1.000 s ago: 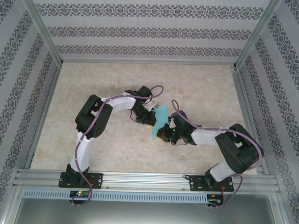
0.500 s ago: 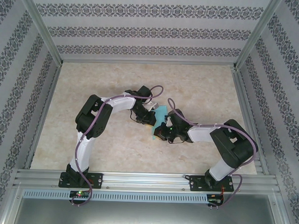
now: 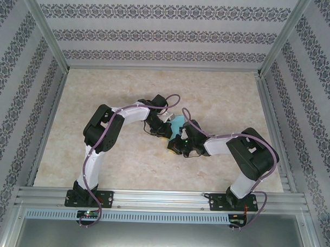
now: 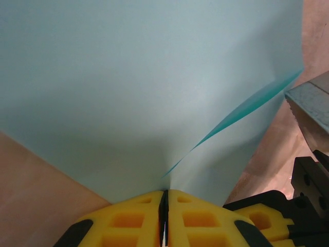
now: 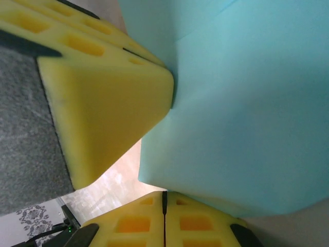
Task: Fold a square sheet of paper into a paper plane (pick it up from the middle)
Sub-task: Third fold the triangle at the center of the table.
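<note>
Near the middle of the worktop (image 3: 225, 98), we see the two arms bent inward until their wrists almost meet, with the turquoise paper (image 3: 177, 123) between them. Whether it touches the marbled surface we cannot tell from above.

The left pincer (image 4: 164, 194) is closed tight. In its own wrist view the two yellow pads press together with only a thin dark seam between them, and the paper rises straight out of that seam. From there the paper fans upward and outward, pale on its broad face, with a darker turquoise fold line curving away toward the upper right. At the lower right of that view we make out another yellow pad on a black mount, just beside the paper's edge.

The right pincer (image 5: 164, 195) is likewise closed, its pads meeting along a narrow line at the bottom of its wrist view. The lower edge of the paper comes down into their tips, so we read it as pressing on the paper and sliding along it. In the same view the left arm's yellow fingers (image 5: 103, 92) loom at the upper left, their tip nipping the paper where a crease steps across it.

From above, the two pincers lie close together, the left one at the paper's left side and the right one at its nearer side. Patterned walls (image 3: 157, 36) enclose the worktop on three sides.
</note>
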